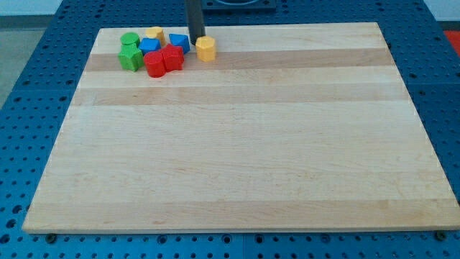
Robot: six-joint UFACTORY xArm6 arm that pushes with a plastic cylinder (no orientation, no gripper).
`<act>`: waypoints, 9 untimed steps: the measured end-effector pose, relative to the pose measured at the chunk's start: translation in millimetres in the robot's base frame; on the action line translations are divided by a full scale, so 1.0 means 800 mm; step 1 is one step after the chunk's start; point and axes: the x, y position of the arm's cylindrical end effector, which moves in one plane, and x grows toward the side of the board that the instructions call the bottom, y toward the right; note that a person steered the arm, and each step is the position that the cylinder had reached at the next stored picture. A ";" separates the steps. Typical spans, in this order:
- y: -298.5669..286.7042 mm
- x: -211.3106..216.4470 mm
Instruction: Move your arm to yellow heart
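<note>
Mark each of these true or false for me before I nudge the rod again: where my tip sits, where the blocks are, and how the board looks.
1. My tip is just to the view's left of the yellow block at the cluster's right end. True.
2. The blocks are spread evenly across the wooden board. False: all are bunched near the view's top left corner.
3. Two red blocks sit side by side at the cluster's lower edge. True.
4. The green blocks lie at the cluster's right end. False: they are at its left end.
5. A second yellow block sits at the cluster's top edge, left of the rod. True.
6. My tip rests among the red blocks. False: it is between a blue block and the yellow block.
</note>
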 end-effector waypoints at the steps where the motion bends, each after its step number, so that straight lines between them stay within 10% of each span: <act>1: 0.036 0.032; 4: 0.094 0.006; 9: -0.170 -0.065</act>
